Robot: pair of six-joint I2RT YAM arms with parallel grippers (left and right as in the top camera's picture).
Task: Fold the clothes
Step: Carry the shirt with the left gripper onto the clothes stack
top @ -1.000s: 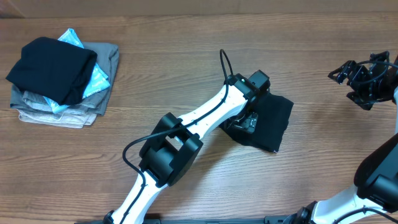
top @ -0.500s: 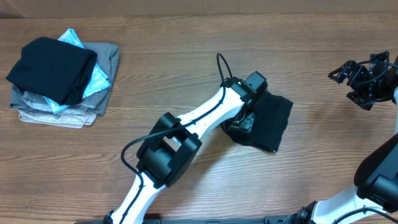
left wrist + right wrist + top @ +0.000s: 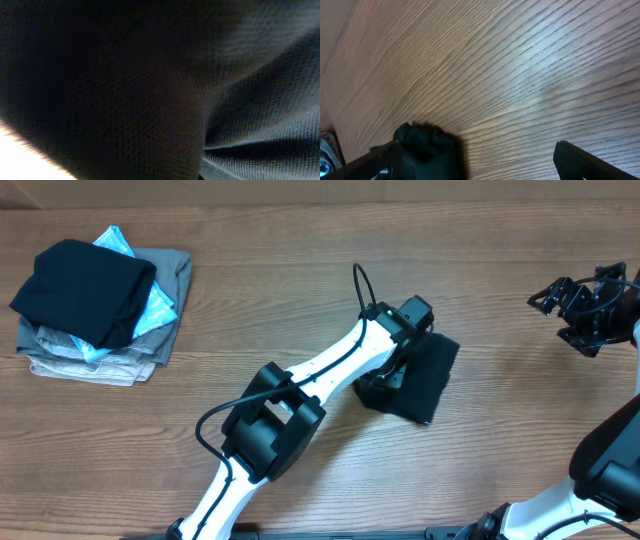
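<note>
The left tool is down on the black shirt, near the middle of the bench, and its jaws are closed on a fold of the cloth. The shirt lies as a small folded packet directly under this tool and spreads out beyond its tip. In the left wrist view only dark woven fabric is seen, very close to the lens. The right tool hangs well apart from the shirt, with its jaws wide and nothing between them, only bare wood below. Far from both tools is a pile of folded clothes, with a dark garment on top.
</note>
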